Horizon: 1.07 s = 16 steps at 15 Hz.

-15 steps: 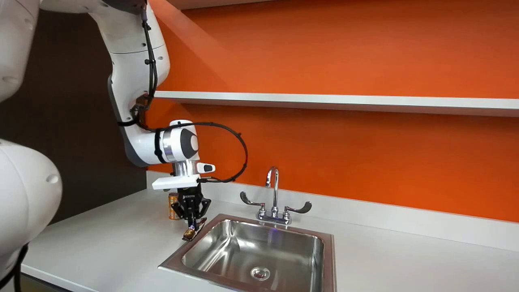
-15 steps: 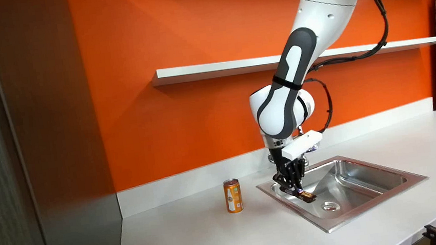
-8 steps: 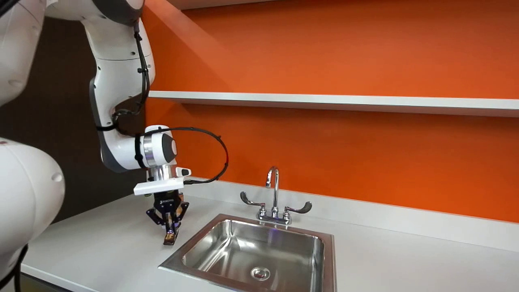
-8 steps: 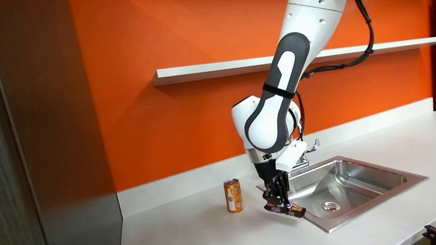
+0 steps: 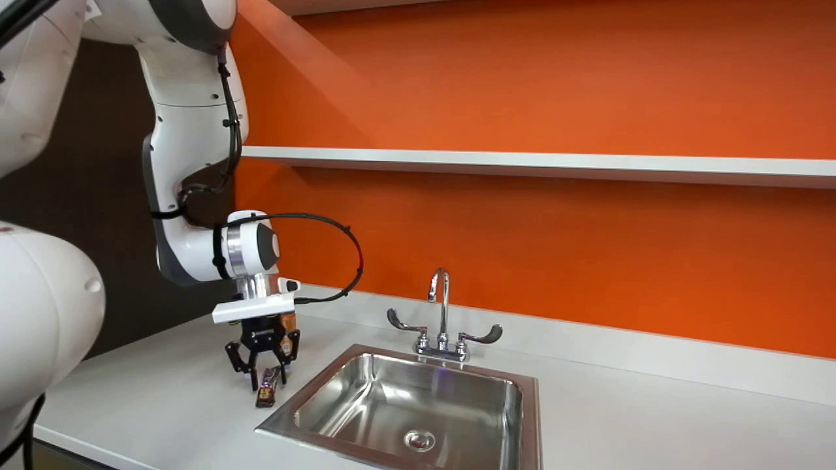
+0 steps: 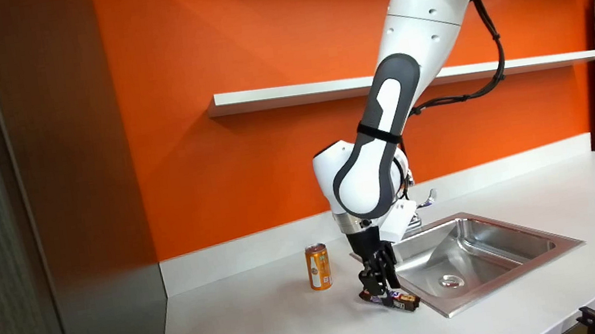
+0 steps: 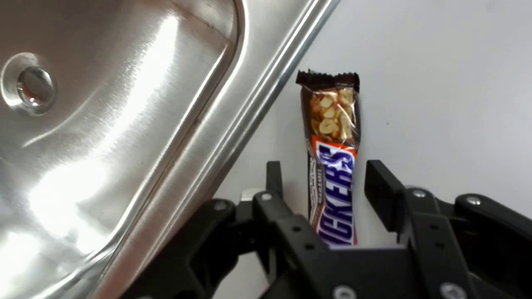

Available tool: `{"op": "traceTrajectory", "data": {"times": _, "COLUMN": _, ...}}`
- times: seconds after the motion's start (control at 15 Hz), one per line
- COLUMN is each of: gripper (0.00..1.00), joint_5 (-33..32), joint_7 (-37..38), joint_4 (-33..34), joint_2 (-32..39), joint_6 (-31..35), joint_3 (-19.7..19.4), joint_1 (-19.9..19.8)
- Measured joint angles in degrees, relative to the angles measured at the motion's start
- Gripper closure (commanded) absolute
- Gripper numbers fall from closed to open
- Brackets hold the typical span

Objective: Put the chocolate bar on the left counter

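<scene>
The chocolate bar (image 7: 332,166), a dark wrapper with a purple-and-white Snickers label, lies flat on the left counter (image 7: 440,83). It is just beside the sink's edge. My gripper (image 7: 323,174) is open, with one finger on each side of the bar and a gap between bar and finger on both sides. The bar's near end is hidden behind the gripper body. In both exterior views the bar (image 5: 266,390) (image 6: 405,301) rests on the pale counter (image 5: 170,391) (image 6: 262,332), with the gripper (image 5: 269,380) (image 6: 386,296) low over it.
The sink (image 5: 529,418) (image 6: 561,248) is next to the bar. An orange can (image 6: 318,267) stands on the counter toward the back wall; in an exterior view it is partly behind the gripper (image 5: 289,323). The faucet (image 5: 443,313) stands behind the sink. A shelf (image 5: 522,160) runs above.
My gripper has moved from over the sink's edge onto the left counter and come down. It was shut on the bar and has opened; the bar now lies on the counter.
</scene>
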Motion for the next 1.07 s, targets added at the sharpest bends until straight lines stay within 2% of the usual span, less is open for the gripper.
{"op": "traceTrajectory", "data": {"times": 0.13, "gripper": 0.00, "joint_5": 0.03, "joint_7": 0.02, "joint_4": -0.06, "joint_2": -0.46, "joint_6": 0.15, "joint_3": -0.36, "joint_1": -0.32}}
{"op": "traceTrajectory", "data": {"times": 0.4, "gripper": 0.00, "joint_5": 2.99, "joint_7": 0.15, "joint_4": -0.97, "joint_2": -2.93, "joint_6": 0.19, "joint_3": -0.53, "joint_1": -2.17}}
{"op": "traceTrajectory", "data": {"times": 0.73, "gripper": 0.00, "joint_5": 10.09, "joint_7": 0.30, "joint_4": -3.18, "joint_2": -6.52, "joint_6": 0.19, "joint_3": -0.53, "joint_1": -4.14}}
{"op": "traceTrajectory", "data": {"times": 1.07, "gripper": 0.00, "joint_5": 16.06, "joint_7": 3.94, "joint_4": -4.78, "joint_2": -9.43, "joint_6": -4.31, "joint_3": -0.94, "joint_1": -5.39}}
